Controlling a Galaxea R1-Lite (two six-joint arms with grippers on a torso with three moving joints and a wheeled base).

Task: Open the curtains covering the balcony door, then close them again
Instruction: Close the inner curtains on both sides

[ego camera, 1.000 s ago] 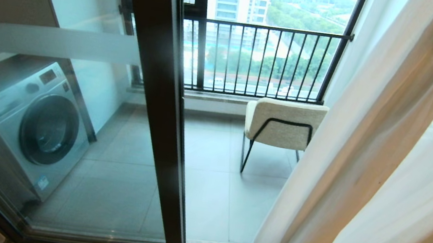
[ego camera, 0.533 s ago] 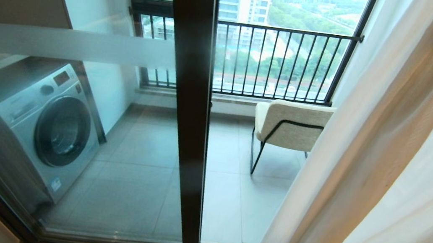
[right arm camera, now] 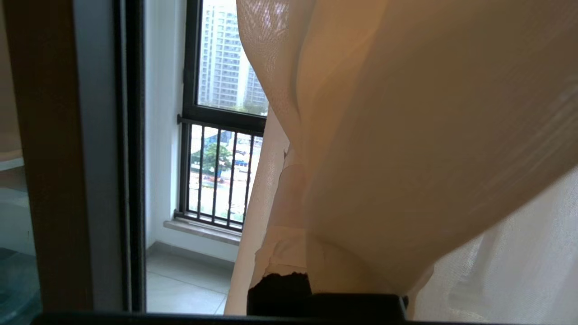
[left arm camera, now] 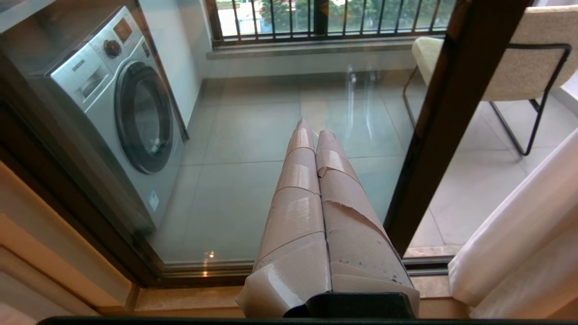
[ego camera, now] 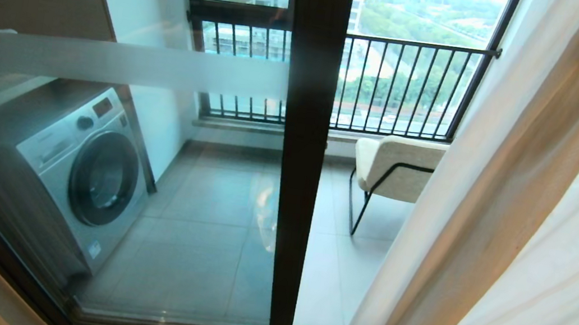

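the balcony door [ego camera: 301, 158] stands partly open, its dark upright frame the thing to steer by. to the right of that frame the curtains [ego camera: 492, 213] hang gathered in soft white folds, leaving most of the glass bare. left of the frame, behind the glass with its frosted band, sits a washing machine [ego camera: 89, 174]; just right of it, out on the tiled balcony, a cream chair [ego camera: 396, 166] stands before the railing [ego camera: 408, 83].

the right gripper [right arm camera: 289, 216] is up among the curtain folds, right of the frame; the sheer cloth drapes over its taped fingers, which seem to be pressed together on the fabric, though the folds hide most of them. the left gripper [left arm camera: 314, 135] hangs low before the glass, just left of the frame, its taped fingers [left arm camera: 298, 180] closed flat against each other with nothing between them.
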